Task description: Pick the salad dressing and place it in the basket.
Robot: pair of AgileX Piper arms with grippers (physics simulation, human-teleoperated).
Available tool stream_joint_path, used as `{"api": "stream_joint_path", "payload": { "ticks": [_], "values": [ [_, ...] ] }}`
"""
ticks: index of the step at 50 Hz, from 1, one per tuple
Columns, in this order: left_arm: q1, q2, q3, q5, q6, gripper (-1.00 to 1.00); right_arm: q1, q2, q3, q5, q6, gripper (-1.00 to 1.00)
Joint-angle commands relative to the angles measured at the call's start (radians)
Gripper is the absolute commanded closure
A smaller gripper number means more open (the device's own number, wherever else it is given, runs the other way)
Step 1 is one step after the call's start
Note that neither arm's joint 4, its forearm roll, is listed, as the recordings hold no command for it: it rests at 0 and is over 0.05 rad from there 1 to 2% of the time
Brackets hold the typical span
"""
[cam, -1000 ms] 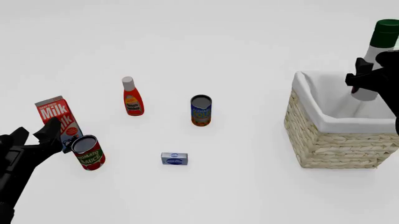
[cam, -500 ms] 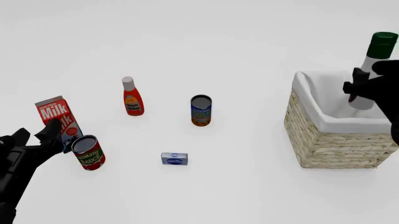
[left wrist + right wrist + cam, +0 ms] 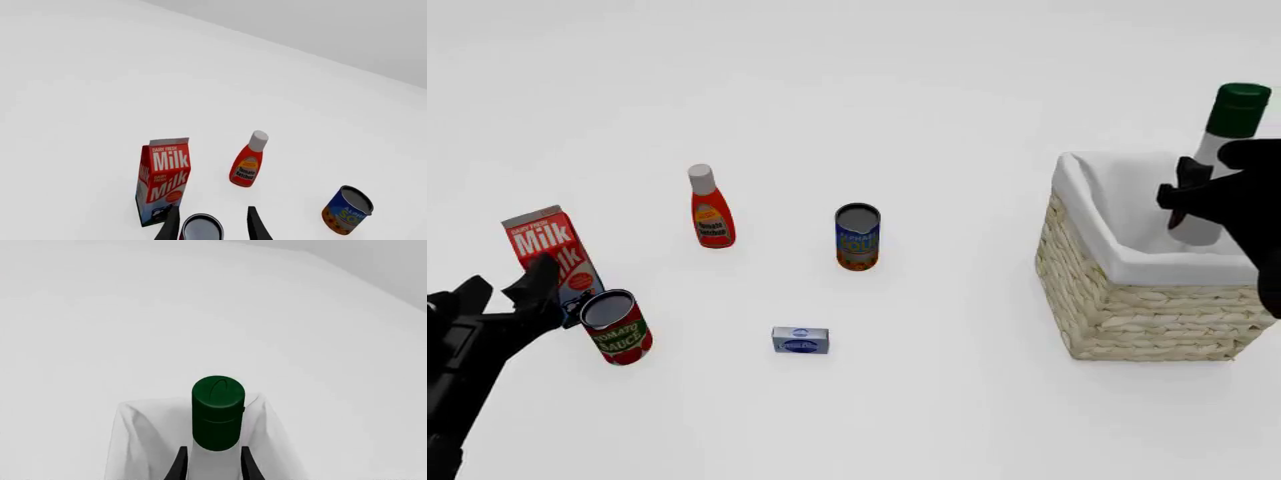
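Since a second ago your right end effector [image 3: 1190, 200] has carried the salad dressing [image 3: 1217, 165] lower and slightly leftward, so its base now sits below the basket [image 3: 1141, 300] rim, inside the white lining, while the green cap and neck still rise above it. The bottle stands nearly upright, tilted a little, and the right wrist view shows your fingers [image 3: 179, 465] pinching its white body on both sides just below the cap. Whether the base touches the basket floor cannot be told. Your left end effector [image 3: 494, 300] has not moved; it hovers at the near left of the bench [image 3: 961, 100], fingers spread, just beside the milk carton [image 3: 550, 250] and the tomato sauce can [image 3: 614, 326]. The left wrist view shows that can between the parted fingers. The red bottle [image 3: 709, 207], the blue soup can [image 3: 857, 237] and the small blue box [image 3: 801, 340] stand apart in the middle of the bench, unchanged
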Motion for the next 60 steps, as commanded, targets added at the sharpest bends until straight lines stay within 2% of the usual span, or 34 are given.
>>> {"api": "stream_joint_path", "payload": {
  "ticks": [1,4,5,40,60],
  "values": [
    [0.007,0.002,-0.006,0.011,-0.052,-1.0,0.005,-0.004,-0.005,0.006,0.024,1.0],
    [0.007,0.001,-0.006,0.012,-0.053,-1.0,0.005,-0.001,-0.008,0.01,0.028,1.0],
    [0.006,0.001,-0.006,0.013,-0.053,-1.0,0.007,-0.001,-0.008,0.009,0.027,-1.0],
    [0.005,0.011,-0.003,-0.005,-0.055,-1.0,0.007,-0.084,-0.021,0.048,0.014,-1.0],
    [-0.004,-0.013,-0.021,0.032,-0.052,-1.0,0.027,-0.319,-0.02,0.168,0.0,-1.0]
  ]
}}
